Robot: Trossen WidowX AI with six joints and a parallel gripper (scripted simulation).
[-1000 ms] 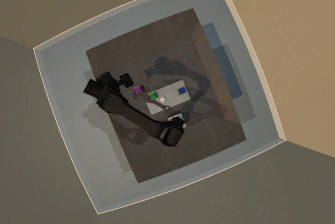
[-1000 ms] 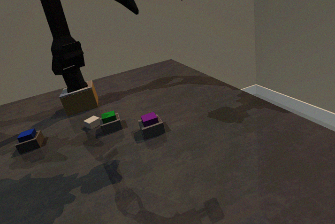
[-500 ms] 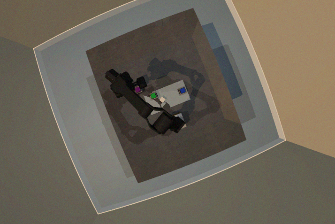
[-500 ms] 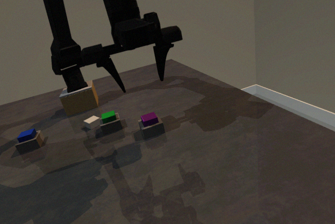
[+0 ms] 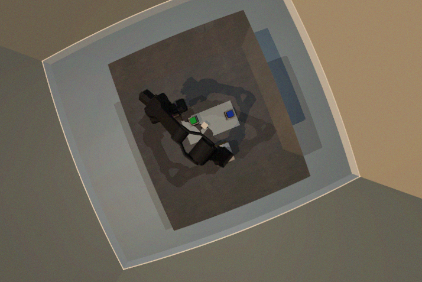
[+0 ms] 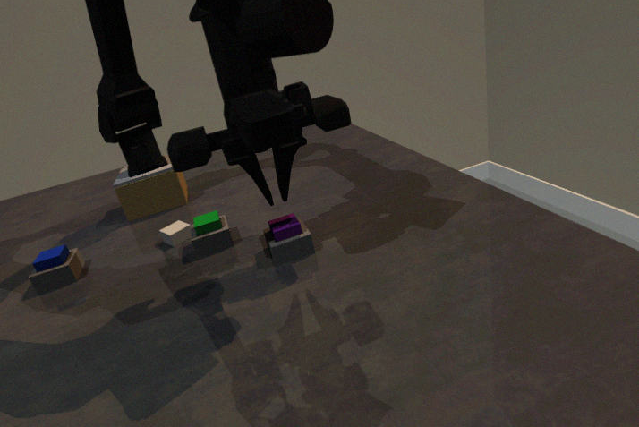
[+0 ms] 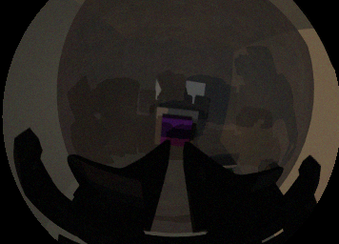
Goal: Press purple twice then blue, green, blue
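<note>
Jaws drawn in above the purple button

The gripper [image 6: 277, 202] [image 7: 176, 146] points down just above the purple button [image 6: 286, 230] [image 7: 177, 127], its jaws nearly together, a narrow gap between the tips and nothing pinched. The button sits in its housing on the table [image 5: 245, 172] [image 6: 464, 308] [image 7: 171, 36], its cap standing proud; the arm hides it from above. Contact looks unlikely yet, though the dim light leaves some doubt.

The cap should feel hard and springy, so it wants no grasp: a straight, firm push at its centre to the stop, then full release, twice. A slanted push might slide off. Later, the green button [image 5: 193, 120] [image 6: 207, 223] needs care beside the white block [image 5: 204, 125] [image 6: 174, 230]; the blue button [image 5: 230, 113] [image 6: 50, 258] stands farther off.
</note>
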